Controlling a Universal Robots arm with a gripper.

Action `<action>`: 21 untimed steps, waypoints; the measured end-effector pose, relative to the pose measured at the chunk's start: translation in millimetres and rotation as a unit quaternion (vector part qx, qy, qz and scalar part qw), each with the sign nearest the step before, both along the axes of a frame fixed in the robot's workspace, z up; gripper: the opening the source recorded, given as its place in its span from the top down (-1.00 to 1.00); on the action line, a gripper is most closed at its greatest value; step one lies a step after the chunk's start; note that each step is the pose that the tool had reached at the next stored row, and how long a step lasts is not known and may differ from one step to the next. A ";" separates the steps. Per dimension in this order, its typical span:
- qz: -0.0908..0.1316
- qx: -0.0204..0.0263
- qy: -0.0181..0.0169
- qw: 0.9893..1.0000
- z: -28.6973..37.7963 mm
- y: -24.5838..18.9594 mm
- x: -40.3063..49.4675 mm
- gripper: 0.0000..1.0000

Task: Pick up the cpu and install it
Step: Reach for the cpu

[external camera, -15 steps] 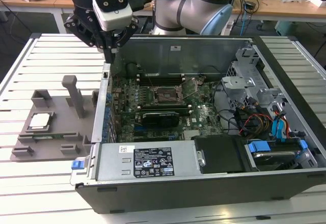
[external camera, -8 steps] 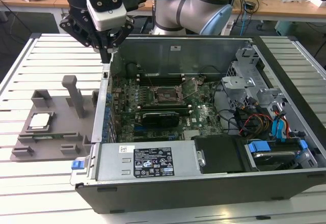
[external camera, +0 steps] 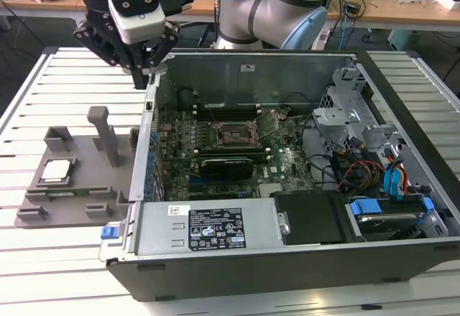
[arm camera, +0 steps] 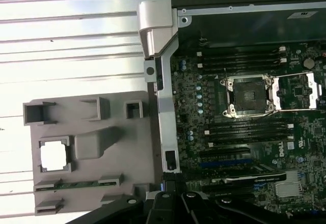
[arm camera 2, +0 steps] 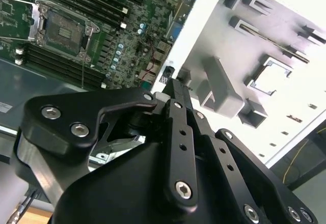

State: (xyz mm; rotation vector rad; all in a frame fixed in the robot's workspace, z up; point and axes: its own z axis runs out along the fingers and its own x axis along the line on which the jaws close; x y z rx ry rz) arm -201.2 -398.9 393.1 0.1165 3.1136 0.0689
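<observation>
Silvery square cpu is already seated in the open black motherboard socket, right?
No. The silvery square cpu lies in the grey plastic tray outside the case; the open black motherboard socket is empty. The first wrist view shows it.

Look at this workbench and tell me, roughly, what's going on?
A robot arm's gripper hangs above the edge of an open computer case, on the side where a grey tray sits. The cpu lies in that tray, not yet picked up. The socket on the board inside the case is open and empty.
</observation>
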 end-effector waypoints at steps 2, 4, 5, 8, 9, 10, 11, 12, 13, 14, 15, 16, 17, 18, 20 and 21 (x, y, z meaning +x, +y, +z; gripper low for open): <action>0.000 0.000 0.000 1.000 0.0 0.0 -2.4 0.79; 0.000 0.000 0.000 1.000 0.0 0.0 -6.1 0.79; 0.000 0.000 0.000 1.000 0.0 0.0 -7.5 0.79; 0.000 0.000 0.000 1.000 0.0 0.0 -12.5 0.79; 0.000 0.000 0.000 1.000 -0.1 0.0 -13.7 0.79; 0.000 0.000 0.000 1.000 0.0 0.0 -14.9 0.79; 0.000 0.000 0.000 1.000 0.0 0.0 -16.0 0.79; 0.000 0.000 0.000 1.000 -0.1 0.0 -17.5 0.79; 0.000 0.000 0.000 1.000 -0.1 0.0 -18.8 0.79; 0.000 0.000 0.000 1.000 -0.1 0.0 -19.9 0.79; 0.000 0.000 0.000 1.000 -0.1 0.0 -21.7 0.79; 0.000 0.000 0.000 1.000 -0.1 0.0 -22.8 0.79; 0.000 0.000 0.000 1.000 -0.1 0.0 -23.8 0.79; 0.000 0.000 0.000 1.000 -0.1 0.0 -25.4 0.79; 0.000 0.000 0.000 1.000 -0.1 0.0 -27.5 0.79; 0.000 0.000 0.000 1.000 -0.1 0.0 -29.0 0.79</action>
